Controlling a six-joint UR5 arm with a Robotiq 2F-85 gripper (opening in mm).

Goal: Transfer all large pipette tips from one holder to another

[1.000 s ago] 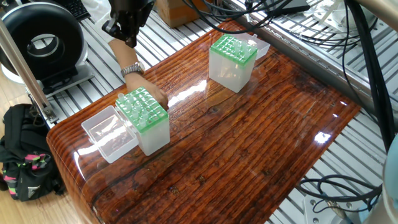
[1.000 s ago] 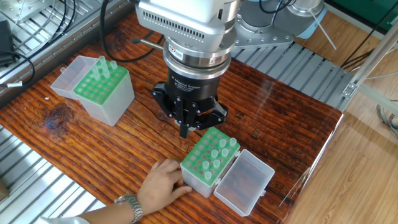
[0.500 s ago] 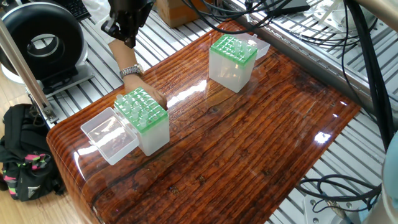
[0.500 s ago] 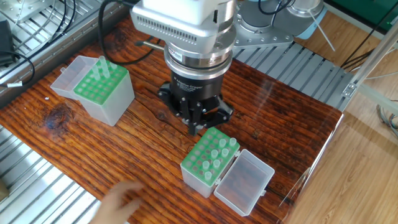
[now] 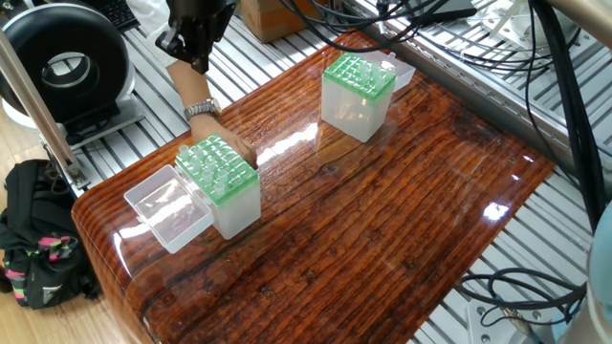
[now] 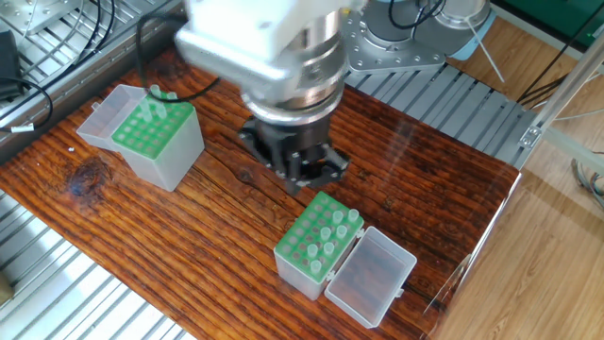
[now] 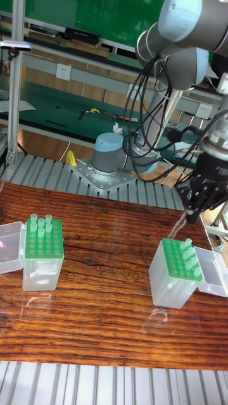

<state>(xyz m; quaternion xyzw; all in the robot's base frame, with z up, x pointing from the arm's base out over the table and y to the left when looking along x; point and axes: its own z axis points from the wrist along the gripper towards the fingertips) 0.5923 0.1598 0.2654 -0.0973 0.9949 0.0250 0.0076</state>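
gripper [image 7: 192, 218]: above table, pinching one tip [image 7: 184, 221] between fingers, off the holders
near holder [image 6: 318, 244]: green grid, several tips [image 6: 332, 228] standing at one end, open lid [image 6: 370, 276] beside
far holder [image 6: 156, 140]: several tips [image 6: 156, 100] in a corner
person's hand [image 5: 235, 149]: touching one holder, wristwatch [image 5: 202, 107]
table [image 5: 382, 220]: glossy wood

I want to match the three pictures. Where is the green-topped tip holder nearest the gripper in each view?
One fixed view: holder at lower left, its clear lid open toward the left edge.
The other fixed view: bottom centre, lid open to its right.
Tall fixed view: lower right, lid on its right.
Shared landmark: the gripper, just above this holder in each view.
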